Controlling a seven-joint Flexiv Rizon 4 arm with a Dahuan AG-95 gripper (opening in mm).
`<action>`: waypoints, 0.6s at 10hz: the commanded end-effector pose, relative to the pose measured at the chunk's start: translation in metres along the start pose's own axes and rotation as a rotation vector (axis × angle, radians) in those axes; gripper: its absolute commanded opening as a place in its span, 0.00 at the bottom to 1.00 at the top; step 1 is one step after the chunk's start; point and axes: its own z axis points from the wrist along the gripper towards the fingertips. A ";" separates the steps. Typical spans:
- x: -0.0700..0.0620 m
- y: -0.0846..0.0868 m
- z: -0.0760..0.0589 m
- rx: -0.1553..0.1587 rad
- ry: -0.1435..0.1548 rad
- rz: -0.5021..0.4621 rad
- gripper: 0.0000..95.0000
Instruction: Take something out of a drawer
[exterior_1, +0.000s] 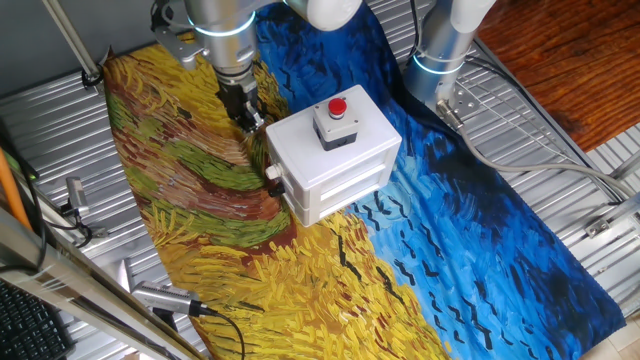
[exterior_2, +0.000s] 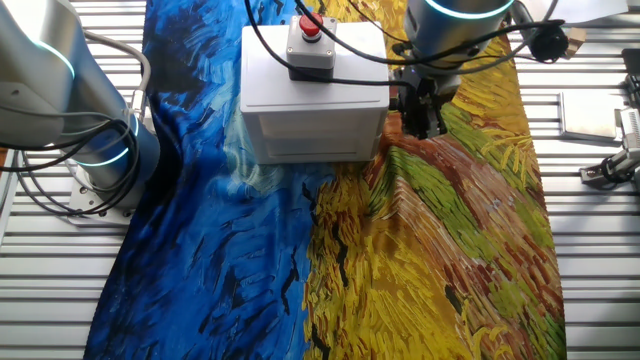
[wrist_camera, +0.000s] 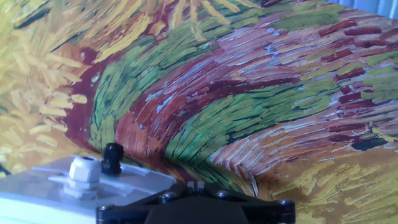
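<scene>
The white box (exterior_1: 335, 155) with a red button (exterior_1: 338, 107) stands on the painted cloth. Its drawer (exterior_1: 345, 186) sits pushed in, flush with the box front; it also shows in the other fixed view (exterior_2: 315, 140). A small white knob (wrist_camera: 84, 169) and a black one (wrist_camera: 112, 157) stick out of the box's side. The tan block is hidden. My gripper (exterior_1: 245, 112) hangs low just beside that side of the box, also seen in the other fixed view (exterior_2: 422, 115). Its fingers are together and hold nothing. In the hand view only its tips (wrist_camera: 196, 185) show.
The painted cloth (exterior_1: 230, 250) covers the table, with folds next to the box. A second arm's base (exterior_1: 440, 60) stands behind the box. Cables hang in front of the other fixed camera. Tools lie on the metal ribs at the front left (exterior_1: 160, 298).
</scene>
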 end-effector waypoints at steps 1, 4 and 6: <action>-0.001 -0.009 -0.003 -0.024 0.007 0.026 0.00; -0.012 -0.042 -0.006 -0.104 0.006 0.061 0.00; -0.014 -0.058 -0.008 -0.103 0.009 0.058 0.00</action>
